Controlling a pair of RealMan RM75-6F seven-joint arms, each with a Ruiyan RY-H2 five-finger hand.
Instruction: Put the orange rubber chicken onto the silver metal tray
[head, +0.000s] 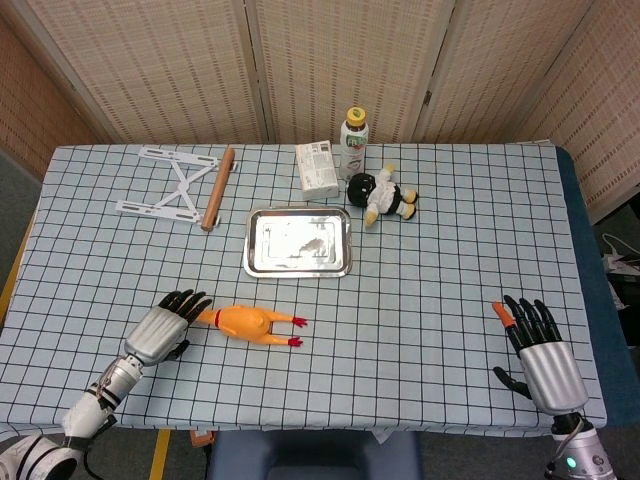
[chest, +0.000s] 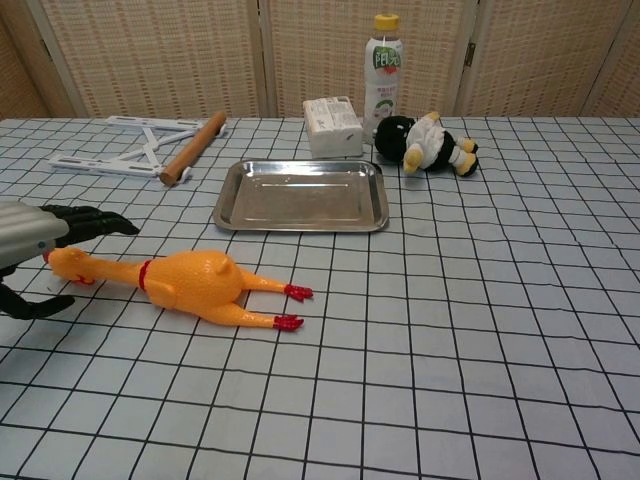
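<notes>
The orange rubber chicken (head: 243, 321) (chest: 190, 283) lies on its side on the checked cloth, head to the left, red feet to the right. The silver metal tray (head: 298, 242) (chest: 302, 195) sits empty just behind it. My left hand (head: 166, 326) (chest: 40, 235) hovers over the chicken's head and neck with its fingers spread, holding nothing. My right hand (head: 535, 343) is at the table's front right, fingers extended and empty, far from the chicken; the chest view does not show it.
Behind the tray stand a white carton (head: 317, 169), a drink bottle (head: 354, 140) and a black-and-white plush toy (head: 382, 197). A wooden rolling pin (head: 218, 188) and a white folding stand (head: 168, 186) lie at the back left.
</notes>
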